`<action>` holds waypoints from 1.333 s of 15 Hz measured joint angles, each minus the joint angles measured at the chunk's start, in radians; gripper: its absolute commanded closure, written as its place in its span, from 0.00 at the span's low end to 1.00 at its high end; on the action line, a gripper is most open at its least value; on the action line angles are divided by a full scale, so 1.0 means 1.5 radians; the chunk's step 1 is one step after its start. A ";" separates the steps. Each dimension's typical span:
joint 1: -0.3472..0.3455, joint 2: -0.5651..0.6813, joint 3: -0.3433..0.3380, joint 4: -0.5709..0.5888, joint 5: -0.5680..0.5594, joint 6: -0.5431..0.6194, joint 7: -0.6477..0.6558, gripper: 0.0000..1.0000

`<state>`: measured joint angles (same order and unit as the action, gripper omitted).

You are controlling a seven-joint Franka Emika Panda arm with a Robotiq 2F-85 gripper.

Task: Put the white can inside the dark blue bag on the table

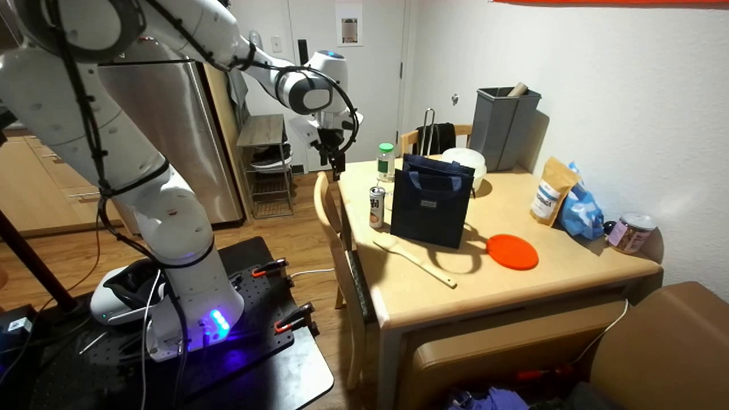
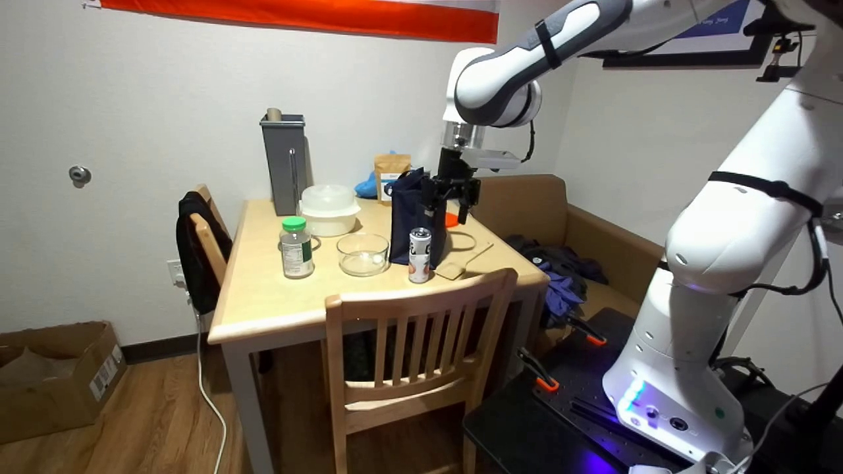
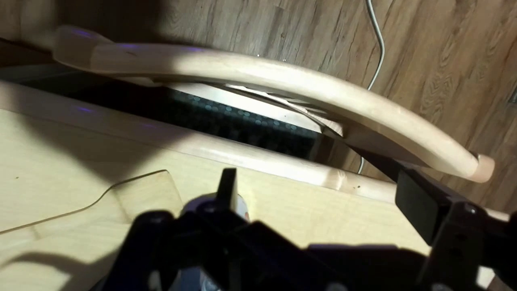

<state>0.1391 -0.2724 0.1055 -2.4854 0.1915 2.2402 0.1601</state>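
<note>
Robotiq gripper (image 3: 321,194) with jaws spread wide and nothing held; in the wrist view the pale wooden table (image 3: 307,214) shows between its fingers. It hangs above the table side nearest a slatted wooden chair (image 2: 421,295), apart from the white can (image 1: 376,208). The can, printed and metal-topped, stands upright on the table, outside the dark blue bag (image 1: 421,219) and just beside it. Containers: the bag, boxy fabric with strap handles, its interior hidden; a tall grey bin (image 1: 492,131) from which a tan cylinder (image 1: 518,89) protrudes; a round glass bowl (image 2: 363,264); a green-lidded clear jar (image 2: 289,253), contents indistinct; a white tub (image 2: 327,225) under a translucent rounded lid (image 2: 328,195); a transparent jar (image 1: 630,234) with brownish contents. Also on the table: a flat-bladed wooden spatula (image 1: 418,262), a thin red disc (image 1: 512,251), and a brown pouch (image 1: 555,188) with a white label.
</note>
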 measured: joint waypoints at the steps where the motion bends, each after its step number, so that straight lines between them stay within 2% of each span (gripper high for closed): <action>1: 0.000 0.031 0.008 0.025 -0.001 0.004 0.025 0.00; 3: 0.001 0.085 0.018 0.074 -0.001 0.010 0.038 0.00; 6: 0.008 0.123 0.026 0.114 -0.005 0.010 -0.003 0.00; 13: 0.009 0.130 0.026 0.116 0.009 0.021 -0.007 0.00; 20: 0.010 0.170 0.027 0.132 0.020 0.075 0.068 0.00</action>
<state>0.1534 -0.0175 0.1464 -2.2875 0.2222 2.3525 0.2623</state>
